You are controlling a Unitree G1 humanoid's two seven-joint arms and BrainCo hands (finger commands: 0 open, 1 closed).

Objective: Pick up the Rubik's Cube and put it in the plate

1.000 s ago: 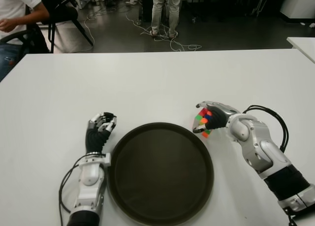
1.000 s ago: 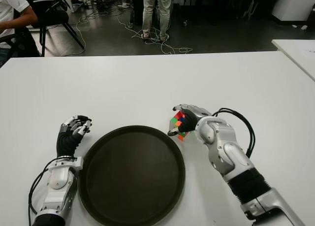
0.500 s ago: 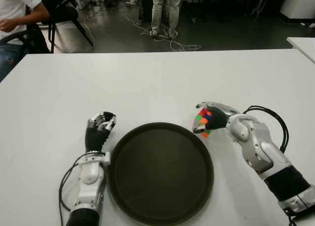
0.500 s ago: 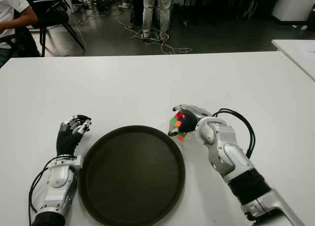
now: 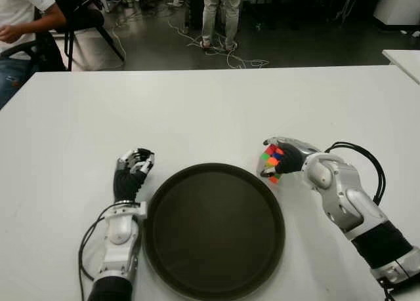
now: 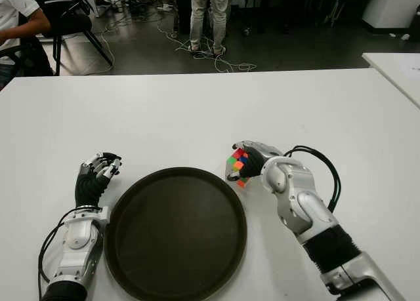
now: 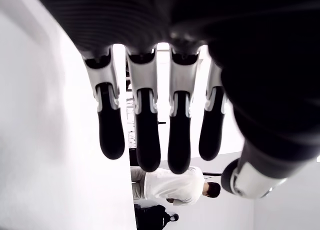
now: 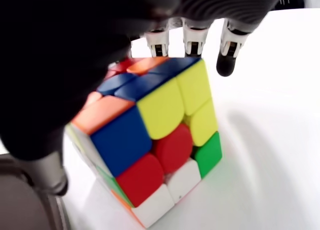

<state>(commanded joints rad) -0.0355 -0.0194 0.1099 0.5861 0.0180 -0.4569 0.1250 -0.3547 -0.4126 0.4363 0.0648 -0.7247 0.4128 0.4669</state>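
The right hand (image 5: 281,158) has barely moved, fingers open around the Rubik's Cube (image 8: 150,140), which looks hard, light; flat sides grip best.

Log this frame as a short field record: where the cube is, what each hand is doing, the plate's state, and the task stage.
cube: Rubik's Cube on the table within the right hand's open fingers, just off the plate's far right rim
right hand: right hand open around the cube
left hand: left hand idle, left of the plate, holding nothing
plate: dark round plate, nothing in it
surface: white table
stage: cube not yet grasped, not yet in the plate
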